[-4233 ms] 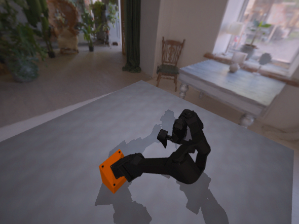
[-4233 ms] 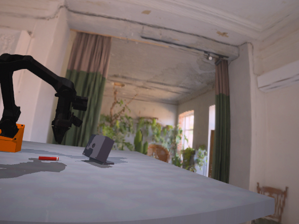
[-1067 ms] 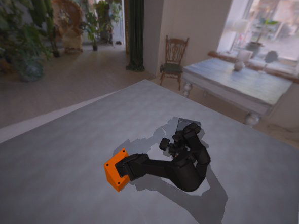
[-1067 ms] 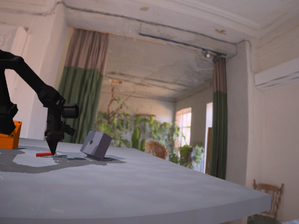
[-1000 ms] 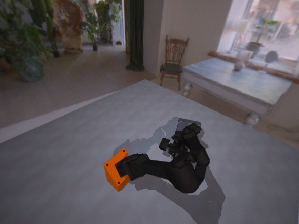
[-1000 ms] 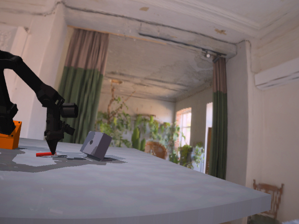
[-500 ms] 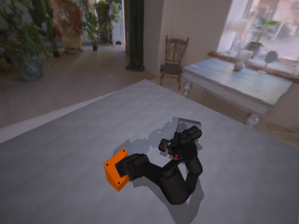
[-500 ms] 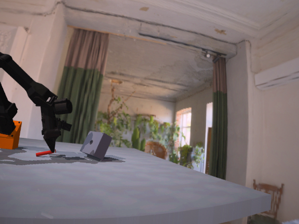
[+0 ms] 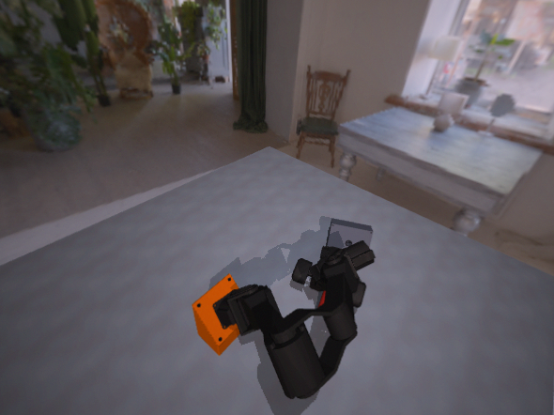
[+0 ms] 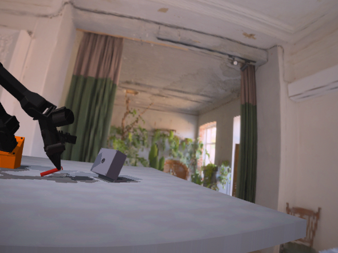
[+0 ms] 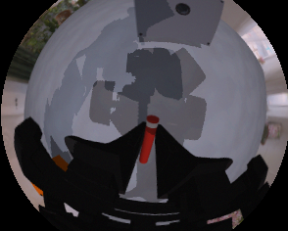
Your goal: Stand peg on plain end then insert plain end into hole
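The red peg (image 9: 322, 299) (image 10: 49, 172) (image 11: 146, 147) is tilted, its banded end raised and its plain end lower, pointing back towards the robot's base. Whether the plain end touches the table cannot be told. The white band (image 11: 152, 125) shows between the fingertips in the wrist view. My gripper (image 10: 60, 169) (image 11: 150, 125) is shut on the peg near its banded end, low over the table. The grey sloped panel (image 9: 341, 234) (image 10: 111, 166) (image 11: 201, 29) stands beyond the gripper. Its hole (image 9: 348, 242) (image 10: 103, 161) (image 11: 182, 9) shows as a dark circle with nothing in it.
The orange base block (image 9: 210, 305) (image 10: 11, 161) stands at the robot's end of the table (image 9: 141, 347) (image 10: 172, 212). The arm's links arch between this block and the panel. Arm shadows lie across the table around the peg.
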`<state>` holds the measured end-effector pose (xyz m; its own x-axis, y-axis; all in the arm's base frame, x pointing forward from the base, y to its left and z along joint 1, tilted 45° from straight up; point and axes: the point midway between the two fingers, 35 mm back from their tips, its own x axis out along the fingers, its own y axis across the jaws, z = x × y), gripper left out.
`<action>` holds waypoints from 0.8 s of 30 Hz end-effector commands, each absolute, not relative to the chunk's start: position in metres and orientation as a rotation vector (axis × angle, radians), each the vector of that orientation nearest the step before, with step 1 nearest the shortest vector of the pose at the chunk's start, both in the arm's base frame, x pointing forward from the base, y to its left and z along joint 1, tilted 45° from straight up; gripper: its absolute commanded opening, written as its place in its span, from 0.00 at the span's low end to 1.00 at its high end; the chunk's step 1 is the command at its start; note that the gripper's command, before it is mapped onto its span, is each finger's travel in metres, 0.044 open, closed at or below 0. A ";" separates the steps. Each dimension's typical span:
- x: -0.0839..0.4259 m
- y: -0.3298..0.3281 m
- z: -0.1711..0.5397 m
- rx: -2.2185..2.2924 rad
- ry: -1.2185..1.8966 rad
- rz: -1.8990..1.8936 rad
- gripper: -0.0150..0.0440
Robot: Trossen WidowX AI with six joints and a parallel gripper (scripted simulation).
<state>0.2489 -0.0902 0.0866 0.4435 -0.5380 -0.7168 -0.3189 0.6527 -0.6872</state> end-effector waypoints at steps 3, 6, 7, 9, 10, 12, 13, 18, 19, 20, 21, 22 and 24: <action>0.246 -0.089 0.089 -0.900 1.093 -0.133 0.34; 0.244 -0.089 0.090 -0.899 1.069 -0.121 0.34; 0.243 -0.089 0.090 -0.899 1.061 -0.117 0.34; 0.242 -0.088 0.091 -0.899 1.044 -0.108 0.34; 0.242 -0.088 0.091 -0.899 1.036 -0.104 0.34; 0.241 -0.088 0.092 -0.898 1.020 -0.096 0.34; 0.240 -0.088 0.092 -0.898 1.012 -0.092 0.34; 0.237 -0.088 0.094 -0.897 0.972 -0.073 0.34; 0.237 -0.088 0.094 -0.897 0.964 -0.069 0.34; 0.236 -0.088 0.095 -0.897 0.956 -0.065 0.34; 0.235 -0.087 0.095 -0.896 0.948 -0.061 0.34; 0.235 -0.087 0.095 -0.896 0.940 -0.057 0.34; 0.234 -0.087 0.096 -0.895 0.923 -0.049 0.34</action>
<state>0.2354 -0.0878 0.0952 0.6066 -0.4151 -0.6781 -0.3209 0.6525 -0.6865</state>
